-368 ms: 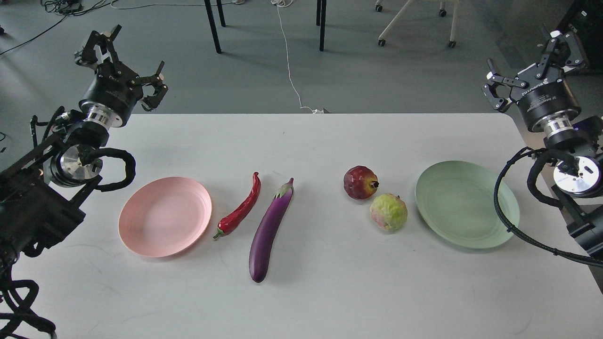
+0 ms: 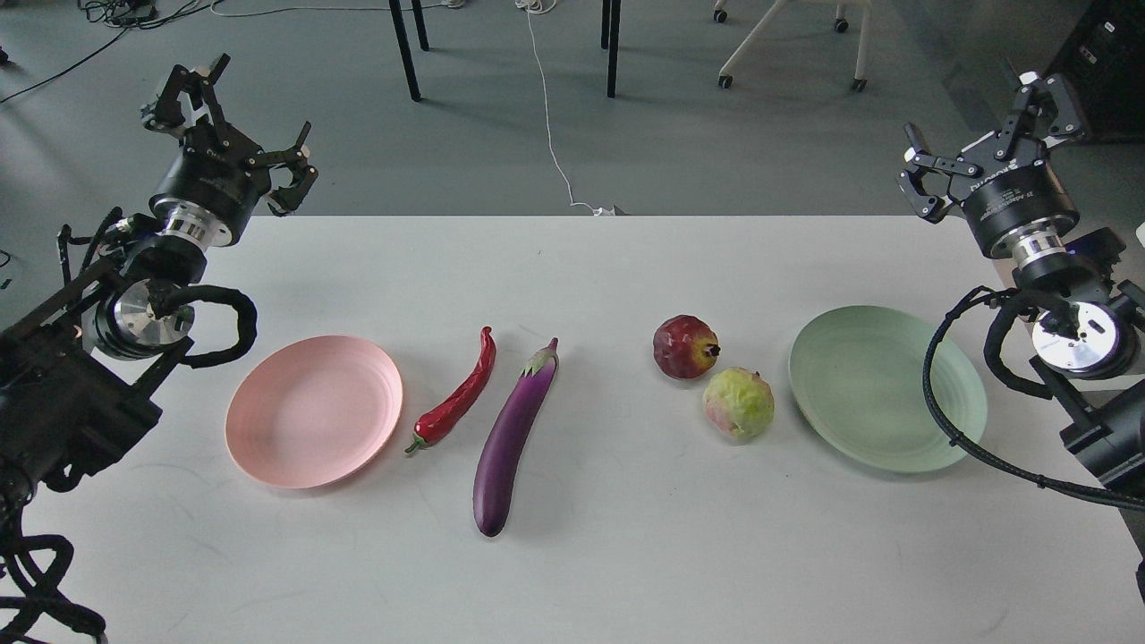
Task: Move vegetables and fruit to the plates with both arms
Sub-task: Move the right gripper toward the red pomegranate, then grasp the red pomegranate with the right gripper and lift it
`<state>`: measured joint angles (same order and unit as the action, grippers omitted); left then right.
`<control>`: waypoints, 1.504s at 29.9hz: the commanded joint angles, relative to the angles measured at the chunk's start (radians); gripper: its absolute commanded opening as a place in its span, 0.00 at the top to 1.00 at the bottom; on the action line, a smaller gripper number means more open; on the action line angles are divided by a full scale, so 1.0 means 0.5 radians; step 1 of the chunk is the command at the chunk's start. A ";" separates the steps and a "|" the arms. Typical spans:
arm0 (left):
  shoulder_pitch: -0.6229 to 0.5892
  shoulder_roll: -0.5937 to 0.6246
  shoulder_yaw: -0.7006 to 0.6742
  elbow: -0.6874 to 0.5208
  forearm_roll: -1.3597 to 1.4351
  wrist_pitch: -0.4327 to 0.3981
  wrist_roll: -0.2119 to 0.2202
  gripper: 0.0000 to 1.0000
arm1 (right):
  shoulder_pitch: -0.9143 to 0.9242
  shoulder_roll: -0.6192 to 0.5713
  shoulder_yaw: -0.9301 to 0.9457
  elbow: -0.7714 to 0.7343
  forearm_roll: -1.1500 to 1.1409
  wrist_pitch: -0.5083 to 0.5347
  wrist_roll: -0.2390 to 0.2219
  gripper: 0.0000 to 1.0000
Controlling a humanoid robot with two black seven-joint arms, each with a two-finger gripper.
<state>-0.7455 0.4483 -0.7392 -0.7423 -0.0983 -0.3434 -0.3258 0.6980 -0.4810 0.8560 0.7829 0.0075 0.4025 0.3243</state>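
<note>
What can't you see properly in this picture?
- Right arm, head view: its lower part runs off the right edge.
- Left arm, head view: cut off by the left edge.
- Undersides of the eggplant, chili and both fruits: hidden against the table.
- Chair: cut off by the top edge.

- A white counter (image 2: 590,572) with rounded far corners fills the lower two thirds of the view; its matte top shows faint scuffs and soft shadows.
- Beyond it lies a grey-green floor (image 2: 760,152), evenly lit, with a paler patch at the far left.
- Two thin black furniture legs (image 2: 402,49) stand at upper left of centre, and another black leg (image 2: 612,45) near the middle.
- A white cable (image 2: 547,107) runs across the floor toward the counter's far edge.
- A white wheeled chair base (image 2: 787,40) sits at upper right.
- Black cables (image 2: 116,11) lie tangled in the upper left corner.
</note>
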 commanded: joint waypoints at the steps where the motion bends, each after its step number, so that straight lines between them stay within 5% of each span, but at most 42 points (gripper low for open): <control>1: -0.003 0.011 0.009 0.000 0.003 0.000 0.001 0.02 | 0.208 -0.169 -0.284 0.014 -0.030 0.005 -0.010 0.01; 13: 0.003 0.088 -0.006 -0.016 0.006 -0.031 -0.011 0.02 | 1.352 -0.235 -1.935 0.131 -0.355 -0.001 -0.013 0.01; 20: 0.003 0.125 -0.006 -0.016 0.000 -0.034 -0.008 0.02 | 1.760 0.010 -2.644 0.232 -0.920 -0.001 -0.004 0.01; 30: 0.006 0.159 -0.006 -0.016 0.000 -0.086 -0.008 0.02 | 1.798 0.695 -3.371 -0.050 -1.454 -0.133 0.014 0.05; 45: 0.012 0.156 0.003 -0.016 0.003 -0.089 -0.008 0.02 | 1.562 0.962 -3.724 -0.200 -1.549 -0.302 0.109 0.07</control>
<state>-0.7408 0.5265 -0.7394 -0.7501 -0.0966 -0.3881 -0.3298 1.4914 -0.0064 -0.9624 0.6925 -0.7441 0.2695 0.3734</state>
